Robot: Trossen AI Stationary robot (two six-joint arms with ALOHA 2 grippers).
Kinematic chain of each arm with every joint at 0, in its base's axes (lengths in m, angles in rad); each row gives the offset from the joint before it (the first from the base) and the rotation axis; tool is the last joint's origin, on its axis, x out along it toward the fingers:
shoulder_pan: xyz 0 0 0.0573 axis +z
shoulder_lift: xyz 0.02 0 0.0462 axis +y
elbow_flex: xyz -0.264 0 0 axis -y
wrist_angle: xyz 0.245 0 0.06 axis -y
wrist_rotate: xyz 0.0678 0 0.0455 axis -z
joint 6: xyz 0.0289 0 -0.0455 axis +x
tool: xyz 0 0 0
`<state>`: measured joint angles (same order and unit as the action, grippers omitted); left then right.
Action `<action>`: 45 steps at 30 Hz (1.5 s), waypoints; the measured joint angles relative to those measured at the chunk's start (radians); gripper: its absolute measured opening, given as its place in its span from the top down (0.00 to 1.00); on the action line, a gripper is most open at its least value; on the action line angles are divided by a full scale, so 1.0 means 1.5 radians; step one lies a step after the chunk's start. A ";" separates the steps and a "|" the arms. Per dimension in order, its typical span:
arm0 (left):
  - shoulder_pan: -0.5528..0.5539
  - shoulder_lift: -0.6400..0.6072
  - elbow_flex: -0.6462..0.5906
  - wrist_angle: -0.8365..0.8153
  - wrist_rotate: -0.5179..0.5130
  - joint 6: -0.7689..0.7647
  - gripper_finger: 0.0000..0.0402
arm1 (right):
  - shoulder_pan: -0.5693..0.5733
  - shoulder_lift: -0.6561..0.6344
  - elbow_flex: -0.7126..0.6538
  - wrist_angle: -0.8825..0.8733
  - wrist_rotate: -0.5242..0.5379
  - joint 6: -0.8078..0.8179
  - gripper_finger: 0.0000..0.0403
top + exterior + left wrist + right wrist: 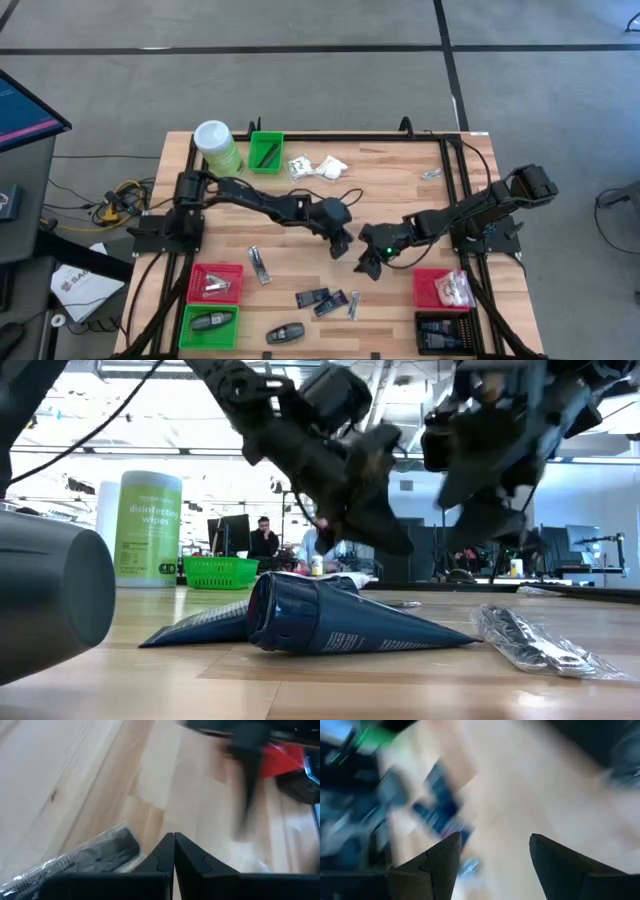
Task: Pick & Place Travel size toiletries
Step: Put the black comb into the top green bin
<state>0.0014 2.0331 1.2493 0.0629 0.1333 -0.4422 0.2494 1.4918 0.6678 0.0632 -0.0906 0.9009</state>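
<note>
you have the wooden tabletop (400, 200) with both arms meeting at its centre. the green canister (218, 146) stands at about 10 o'clock, out of the work. bins sit along the edges so each kind has its place: a green bin (265, 152) at 11 o'clock, a red bin (216, 283) and a green one (208, 325) at 7 o'clock, a red bin (440, 289) and a black bin (442, 333) at 5 o'clock. the left tool (343, 244) hangs near the centre, fingers pressed together, holding nothing. just beside it the right tool (368, 265) has half-open jaws, empty, pointing toward 6 o'clock. the toiletries wait loose: white sachets (318, 167) at 12 o'clock, dark blue packets (322, 299) at 6 o'clock, probably your next target, with a silvery packet (259, 265) near 7 o'clock.
</note>
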 joint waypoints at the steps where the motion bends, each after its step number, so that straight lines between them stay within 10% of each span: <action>1: 0.003 -0.009 -0.003 -0.012 -0.004 0.010 1.00 | -0.005 0.000 0.000 -0.003 0.035 -0.002 0.44; 7: 0.073 -0.044 -0.088 -0.027 -0.018 -0.006 1.00 | -0.045 0.000 0.000 -0.025 0.204 0.048 0.45; 19: 0.115 -0.045 -0.137 -0.021 0.004 -0.028 1.00 | -0.068 0.000 0.000 -0.012 0.184 0.024 0.49; 34: -0.045 -0.106 -0.184 -0.040 -0.127 -0.316 1.00 | -0.067 0.000 0.000 -0.012 0.161 -0.031 0.52; 45: -0.066 -0.215 -0.230 0.004 -0.148 -0.159 1.00 | -0.060 0.000 0.000 -0.008 0.101 -0.133 0.48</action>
<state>-0.0978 1.7109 0.9044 0.0695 -0.0885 -0.6814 0.1592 1.4914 0.6678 0.0509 0.0608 0.7012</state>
